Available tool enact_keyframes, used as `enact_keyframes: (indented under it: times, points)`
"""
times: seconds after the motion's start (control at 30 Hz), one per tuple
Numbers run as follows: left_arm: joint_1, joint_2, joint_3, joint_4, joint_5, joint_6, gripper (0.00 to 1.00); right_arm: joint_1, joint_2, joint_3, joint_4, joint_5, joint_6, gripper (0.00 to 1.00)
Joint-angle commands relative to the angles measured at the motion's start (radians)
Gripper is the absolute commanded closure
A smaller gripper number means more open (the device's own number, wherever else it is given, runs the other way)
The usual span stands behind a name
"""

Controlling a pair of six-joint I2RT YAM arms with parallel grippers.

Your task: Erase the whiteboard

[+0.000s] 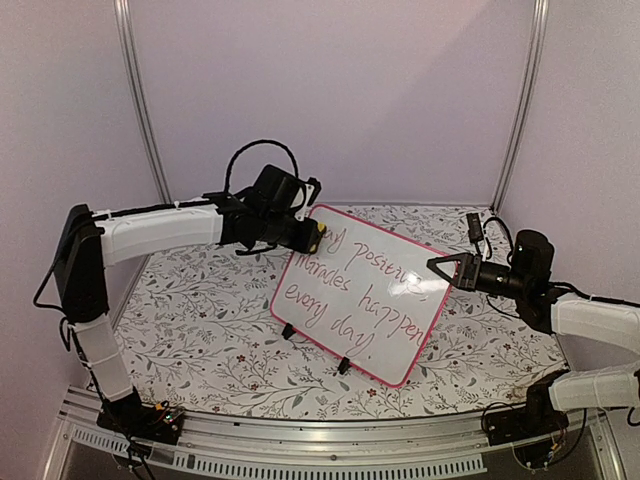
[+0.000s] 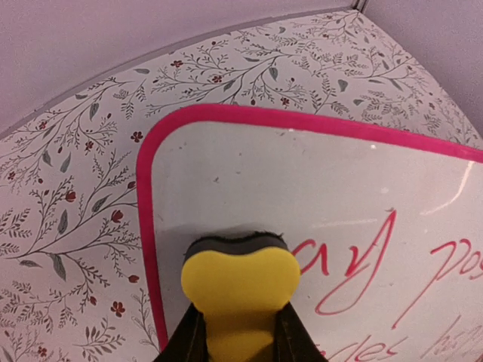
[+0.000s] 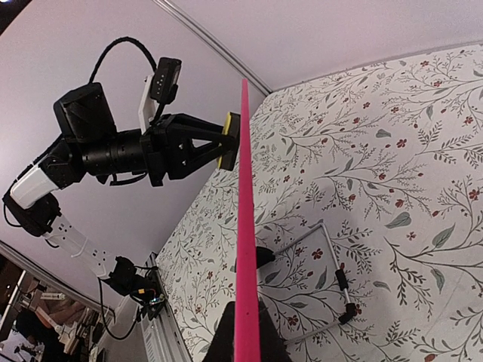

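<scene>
The whiteboard (image 1: 365,295) stands tilted on the floral table, pink-framed, with red handwriting across it and two black clip feet (image 1: 288,331). My left gripper (image 1: 310,235) is shut on a yellow eraser (image 2: 240,290) with a black felt face. The felt presses on the board's upper left corner (image 2: 302,181), just left of the first visible red letters. My right gripper (image 1: 440,268) is shut on the board's right edge. In the right wrist view that edge shows as a thin pink line (image 3: 245,226) between the fingers, with the left gripper (image 3: 219,143) and eraser (image 3: 229,141) beyond it.
A wire stand (image 3: 332,279) props the board from behind. The floral tablecloth (image 1: 200,320) covers the table, with purple walls close on three sides. An aluminium rail (image 1: 330,440) runs along the near edge by the arm bases.
</scene>
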Motion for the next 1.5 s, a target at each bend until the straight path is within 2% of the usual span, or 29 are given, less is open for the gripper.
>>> enact_keyframes:
  times: [0.0,0.33,0.73,0.97,1.33,1.47]
  points:
    - [-0.012,-0.016,-0.096,-0.042,0.019,-0.024,1.0,0.027,0.008,0.013,0.018,-0.078,-0.057,1.0]
    - [-0.012,-0.093,-0.216,0.003,0.033,-0.026,1.0,0.029,0.008,0.013,0.017,-0.079,-0.057,1.0]
    - [-0.014,-0.025,-0.043,-0.001,0.072,0.006,1.0,0.032,0.008,0.017,0.015,-0.081,-0.056,1.0]
    - [-0.014,0.023,0.062,-0.02,0.039,0.035,1.0,0.032,0.012,0.018,0.014,-0.079,-0.056,1.0]
    - [-0.024,-0.006,-0.051,0.038,0.018,0.058,1.0,0.032,0.021,0.015,0.011,-0.075,-0.06,1.0]
    - [-0.043,0.001,-0.037,0.001,0.009,0.103,1.0,0.032,0.022,0.013,0.009,-0.07,-0.064,1.0]
